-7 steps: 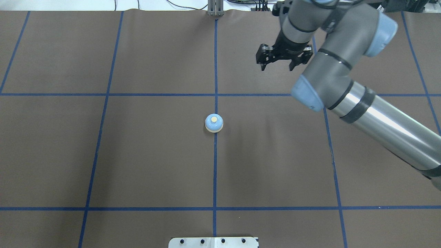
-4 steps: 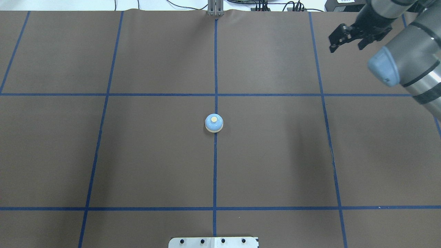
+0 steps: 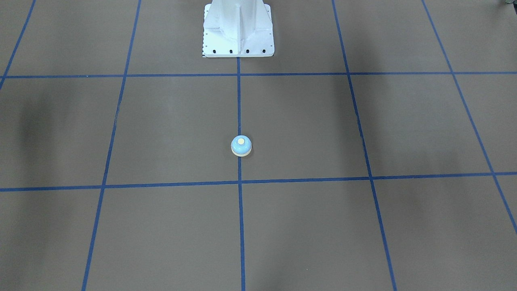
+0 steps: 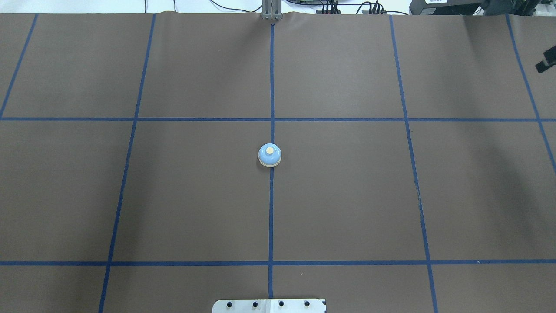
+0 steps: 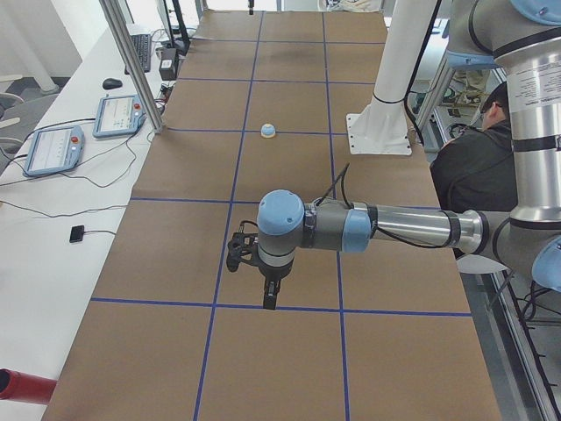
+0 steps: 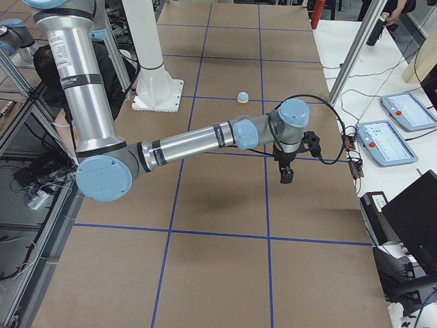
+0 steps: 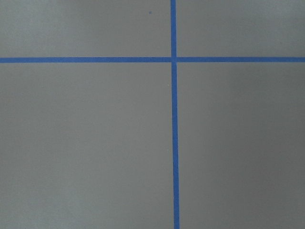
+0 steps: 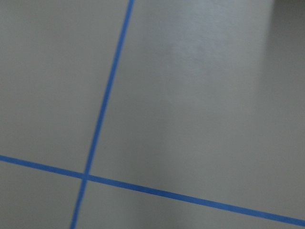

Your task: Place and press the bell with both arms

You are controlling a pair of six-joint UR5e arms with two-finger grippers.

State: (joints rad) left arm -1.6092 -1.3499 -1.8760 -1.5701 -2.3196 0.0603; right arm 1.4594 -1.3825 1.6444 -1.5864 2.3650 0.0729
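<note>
The bell stands upright at the middle of the overhead frame, on the centre tape line of the brown mat, button up and nothing touching it. In the front-facing view it sits at mid-frame, below the white pedestal at the top edge. Both my grippers are well apart from it. In the left side view my left arm reaches in from the right edge across the middle of the frame. My left gripper hangs at centre-left, pointing down above the mat, while the bell is small in the upper middle. In the right side view my right arm runs from the left edge to the centre-right. My right gripper points down there, below and to the right of the bell. Whether either gripper is released or clenched I cannot tell; I see nothing held in them. Both wrist cameras show only mat and crossing tape.
</note>
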